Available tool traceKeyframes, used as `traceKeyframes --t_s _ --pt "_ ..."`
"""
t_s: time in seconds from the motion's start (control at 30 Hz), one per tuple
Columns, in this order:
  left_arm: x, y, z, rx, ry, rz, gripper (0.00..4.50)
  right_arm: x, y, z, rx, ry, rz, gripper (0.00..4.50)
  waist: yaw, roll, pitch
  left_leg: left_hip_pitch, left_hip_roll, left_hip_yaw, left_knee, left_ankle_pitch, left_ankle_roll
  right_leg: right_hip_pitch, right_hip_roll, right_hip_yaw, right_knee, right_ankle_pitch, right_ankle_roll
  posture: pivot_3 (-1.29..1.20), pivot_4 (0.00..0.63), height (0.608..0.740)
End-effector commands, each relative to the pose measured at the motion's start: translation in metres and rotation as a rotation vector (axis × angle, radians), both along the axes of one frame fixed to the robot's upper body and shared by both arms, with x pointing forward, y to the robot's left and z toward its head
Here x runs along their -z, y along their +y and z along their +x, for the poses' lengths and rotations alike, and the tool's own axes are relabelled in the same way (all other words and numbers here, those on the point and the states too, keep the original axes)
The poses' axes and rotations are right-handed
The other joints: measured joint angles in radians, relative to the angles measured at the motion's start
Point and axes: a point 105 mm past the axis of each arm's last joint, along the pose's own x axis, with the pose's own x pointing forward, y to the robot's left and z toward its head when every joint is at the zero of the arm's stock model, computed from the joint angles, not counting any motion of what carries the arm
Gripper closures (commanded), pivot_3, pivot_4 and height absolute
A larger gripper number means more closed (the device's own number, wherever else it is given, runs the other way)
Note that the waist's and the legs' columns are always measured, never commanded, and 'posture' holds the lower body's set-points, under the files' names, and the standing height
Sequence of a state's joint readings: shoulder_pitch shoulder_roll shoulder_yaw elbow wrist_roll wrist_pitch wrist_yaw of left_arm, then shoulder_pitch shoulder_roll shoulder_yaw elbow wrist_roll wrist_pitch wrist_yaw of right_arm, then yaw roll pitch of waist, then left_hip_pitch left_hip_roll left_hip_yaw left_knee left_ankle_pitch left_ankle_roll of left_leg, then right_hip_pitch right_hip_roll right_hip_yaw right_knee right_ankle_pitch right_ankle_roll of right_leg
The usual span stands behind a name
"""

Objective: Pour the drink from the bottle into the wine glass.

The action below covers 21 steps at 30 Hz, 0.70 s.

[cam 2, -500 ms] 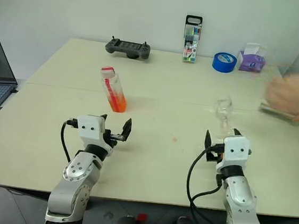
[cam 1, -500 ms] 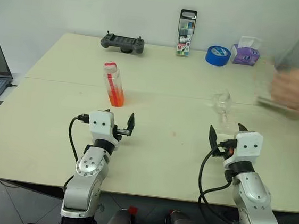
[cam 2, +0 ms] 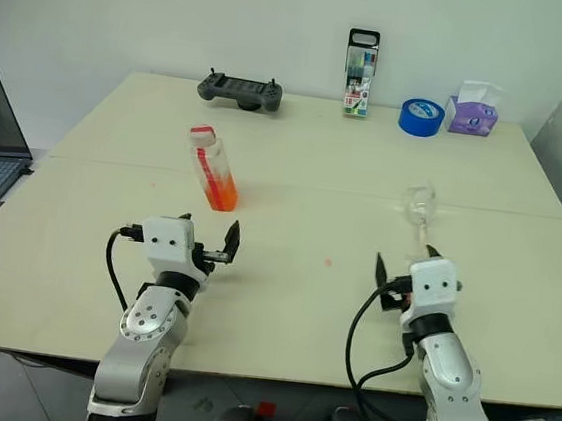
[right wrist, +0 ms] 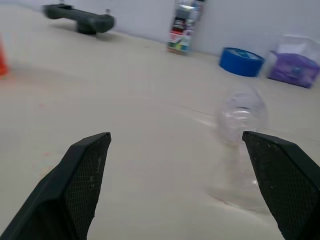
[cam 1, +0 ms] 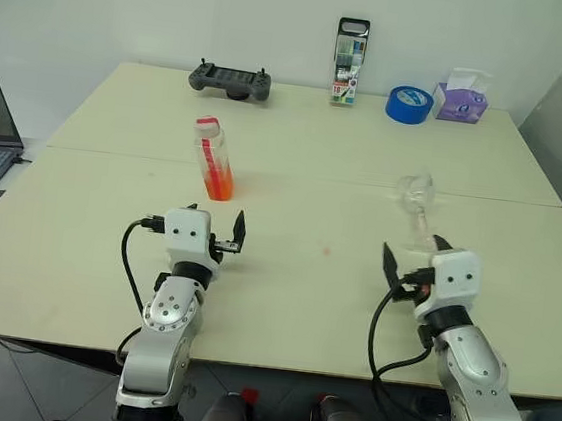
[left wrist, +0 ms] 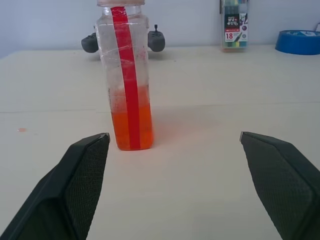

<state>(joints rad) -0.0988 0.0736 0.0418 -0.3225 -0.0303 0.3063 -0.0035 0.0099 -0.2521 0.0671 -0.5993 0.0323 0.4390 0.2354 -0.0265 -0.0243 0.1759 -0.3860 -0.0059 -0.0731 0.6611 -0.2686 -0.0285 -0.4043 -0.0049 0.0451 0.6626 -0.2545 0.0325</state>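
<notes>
With both sets of fingers spread wide and empty, nothing grasped yet. Left gripper (cam 1: pixel 220 234) just short of the bottle (cam 1: pixel 213 158), which stands upright and capped, drink (left wrist: pixel 131 122) filling its lower part. Right gripper (cam 1: pixel 415 257) just short of the wine glass (cam 1: pixel 418 203), well to the right of the bottle. Probably the reaching step; next, forward around the bottle, then uncapping before any pour.

Capped bottle (cam 1: pixel 213 157) upright, drink (left wrist: pixel 131 123) low inside; clear wine glass (cam 1: pixel 417 207) upright — well apart, tabletop
</notes>
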Motion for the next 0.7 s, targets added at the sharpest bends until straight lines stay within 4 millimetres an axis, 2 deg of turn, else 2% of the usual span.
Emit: traceKeyframes --t_s 0.03,0.17,0.3,0.5,0.7 --pt "-0.025 0.002 0.011 -0.030 -0.101 -0.006 0.03 -0.029 0.029 0.002 -0.179 -0.035 0.022 0.00 0.000 0.000 0.000 0.000 0.000 0.000 0.000 0.000 0.000 0.000 0.000 0.000 0.000 0.000 0.000 0.00 0.150 0.740" --pt "-0.033 0.011 0.026 -0.057 -0.124 -0.020 0.03 -0.048 0.053 0.015 -0.324 -0.042 0.011 0.00 0.000 0.000 0.000 0.000 0.000 -0.001 0.000 0.000 0.000 0.000 0.000 -0.001 0.000 0.000 0.000 0.00 0.150 0.740" --pt "-0.042 0.017 0.031 -0.065 -0.154 -0.014 0.03 -0.055 0.064 0.024 -0.395 -0.043 0.014 0.00 0.000 0.000 0.000 -0.001 0.000 -0.002 -0.001 0.000 0.000 0.000 0.000 -0.002 0.000 0.001 -0.001 0.00 0.150 0.740" --pt "-0.053 0.026 0.039 -0.089 -0.175 -0.010 0.03 -0.052 0.072 0.039 -0.438 -0.039 -0.017 0.00 0.000 0.000 0.000 -0.002 -0.001 -0.002 -0.001 0.000 0.000 0.000 -0.001 -0.002 0.000 0.003 -0.005 0.00 0.150 0.740" --pt "-0.056 0.027 0.057 -0.061 -0.172 -0.017 0.03 -0.052 0.080 0.043 -0.484 -0.040 -0.016 0.00 0.000 0.000 0.000 -0.001 -0.001 -0.002 0.000 0.000 0.000 0.000 -0.001 -0.003 0.000 0.003 -0.005 0.00 0.150 0.740"
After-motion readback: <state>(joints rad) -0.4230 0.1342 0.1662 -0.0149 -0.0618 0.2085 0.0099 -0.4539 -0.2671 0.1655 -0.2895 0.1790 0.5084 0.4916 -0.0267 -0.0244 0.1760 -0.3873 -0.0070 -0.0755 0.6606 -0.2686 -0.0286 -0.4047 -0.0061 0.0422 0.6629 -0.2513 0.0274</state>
